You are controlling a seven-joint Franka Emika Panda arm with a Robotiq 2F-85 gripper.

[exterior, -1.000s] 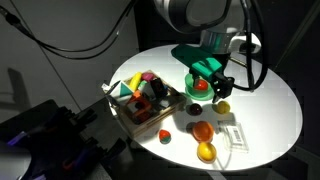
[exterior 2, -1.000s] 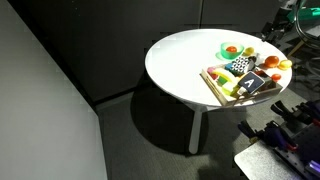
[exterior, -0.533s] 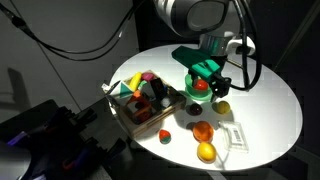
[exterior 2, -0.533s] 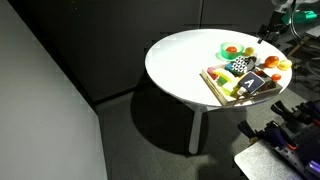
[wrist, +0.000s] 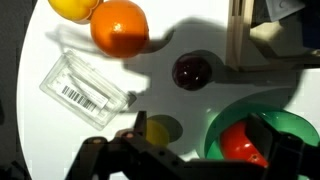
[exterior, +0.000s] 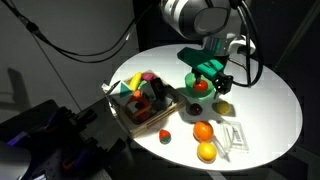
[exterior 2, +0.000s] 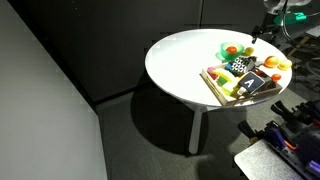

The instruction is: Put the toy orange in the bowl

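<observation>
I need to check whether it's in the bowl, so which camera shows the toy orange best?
The wrist view: the toy orange shows large, lying outside the bowl. In both exterior views it is only a small orange spot outside that bowl.

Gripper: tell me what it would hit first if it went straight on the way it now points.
Probably the bowl, at its rim or the red toy fruit lying in it. The open gripper hangs right above them, though depth is unclear.
</observation>
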